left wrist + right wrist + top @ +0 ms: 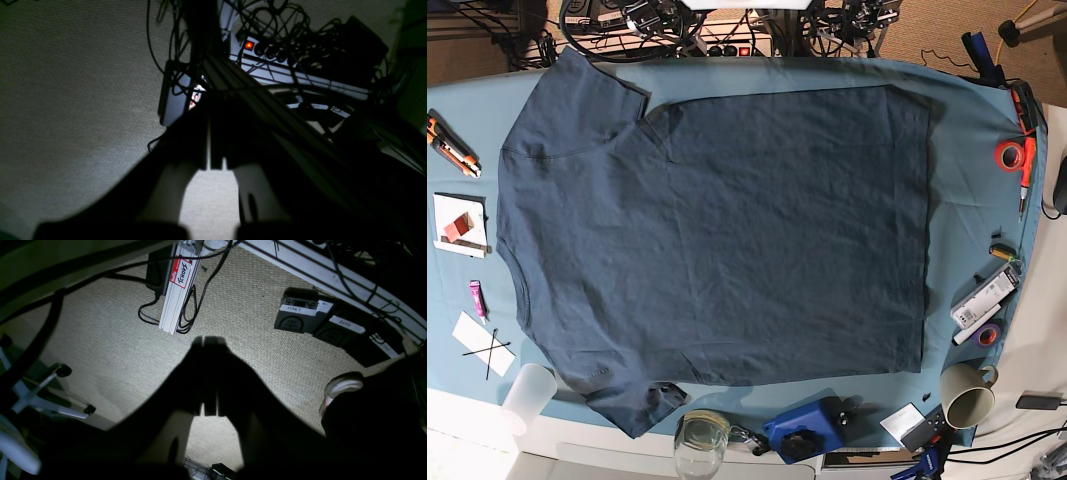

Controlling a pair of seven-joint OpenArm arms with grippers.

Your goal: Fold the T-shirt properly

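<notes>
The dark navy T-shirt (717, 235) lies spread flat on the teal tablecloth (972, 180) in the base view, with shoulders and sleeves to the left and the hem to the right. One sleeve (577, 85) reaches the far left corner, the other (622, 395) the near left edge. Parts of both arms show at the far edge of the base view. Both wrist views look down at carpet beside the table, not at the shirt. My left gripper (210, 106) and right gripper (208, 340) are dark silhouettes with fingers pressed together, holding nothing.
Around the shirt are box cutters (447, 142), a red tape roll (1010, 155), markers (983, 298), a mug (967, 398), a glass (699, 442), a blue device (807, 428) and a plastic cup (527, 396). A power strip (267, 50), cables and foot pedals (297, 315) lie on the floor.
</notes>
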